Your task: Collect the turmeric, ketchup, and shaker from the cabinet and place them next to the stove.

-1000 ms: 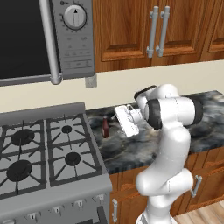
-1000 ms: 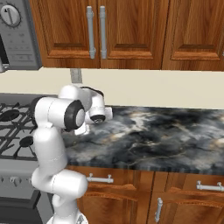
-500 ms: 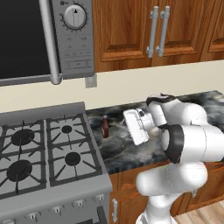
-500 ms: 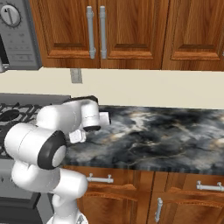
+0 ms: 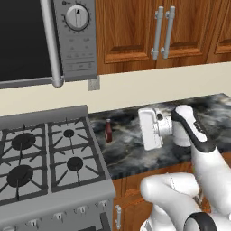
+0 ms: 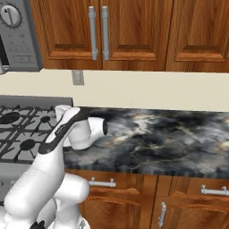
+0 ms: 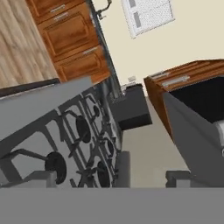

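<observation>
The ketchup (image 5: 108, 131) stands upright on the dark marbled counter (image 5: 131, 149) just beside the stove (image 5: 45, 158). The gripper (image 5: 145, 129) hangs over the counter to the bottle's right, apart from it, jaws spread wide and holding nothing, facing the stove.

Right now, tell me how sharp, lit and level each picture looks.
Left base view: sharp, flat even light, the ketchup crisp beside the stove. Right base view: equally even, no glare on the marbled counter. Hand view: rolled sideways, stove burners tilted, edges softer.
</observation>
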Controlling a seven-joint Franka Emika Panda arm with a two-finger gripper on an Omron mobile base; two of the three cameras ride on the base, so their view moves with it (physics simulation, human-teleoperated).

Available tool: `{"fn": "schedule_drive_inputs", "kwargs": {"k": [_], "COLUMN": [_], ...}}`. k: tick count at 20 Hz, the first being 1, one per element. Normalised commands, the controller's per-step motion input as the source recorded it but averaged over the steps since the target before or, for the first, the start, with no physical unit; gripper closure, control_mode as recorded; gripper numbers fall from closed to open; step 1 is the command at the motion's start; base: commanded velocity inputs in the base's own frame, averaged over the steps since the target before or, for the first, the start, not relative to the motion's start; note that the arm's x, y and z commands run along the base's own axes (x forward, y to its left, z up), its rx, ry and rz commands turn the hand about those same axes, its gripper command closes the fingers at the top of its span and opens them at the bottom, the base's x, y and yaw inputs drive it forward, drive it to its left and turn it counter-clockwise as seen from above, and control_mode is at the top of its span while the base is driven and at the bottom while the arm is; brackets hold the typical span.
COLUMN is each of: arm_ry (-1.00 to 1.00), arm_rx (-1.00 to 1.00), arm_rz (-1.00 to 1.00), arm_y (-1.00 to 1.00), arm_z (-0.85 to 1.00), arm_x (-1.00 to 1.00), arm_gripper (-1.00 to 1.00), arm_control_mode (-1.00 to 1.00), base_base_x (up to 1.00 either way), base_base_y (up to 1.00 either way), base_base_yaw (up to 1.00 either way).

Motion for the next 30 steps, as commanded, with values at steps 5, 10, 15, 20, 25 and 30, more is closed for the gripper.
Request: {"fn": "schedule_drive_inputs", "kwargs": {"k": [5, 10, 15, 20, 25, 30], "arm_ry": [-0.01, 0.0, 0.04, 0.13, 0.18, 0.18], "arm_rx": [0.12, 0.19, 0.2, 0.23, 0.2, 0.19], "arm_rz": [-0.2, -0.24, -0.29, -0.37, -0.43, -0.45], "arm_y": [0.0, 0.0, 0.0, 0.13, 0.4, 0.5], "arm_z": [0.9, 0.7, 0.6, 0.17, 0.0, -0.13], "arm_x": [-0.62, -0.79, -0.7, -0.57, -0.42, -0.27], "arm_gripper": [-1.0, -1.0, -1.0, -1.0, -1.0, -1.0], "arm_control_mode": [-1.0, -1.0, -1.0, -1.0, -1.0, -1.0], "base_base_x": [0.0, 0.0, 0.0, 0.0, 0.0, 0.0], "base_base_y": [0.0, 0.0, 0.0, 0.0, 0.0, 0.0], "base_base_yaw": [0.0, 0.0, 0.0, 0.0, 0.0, 0.0]}}
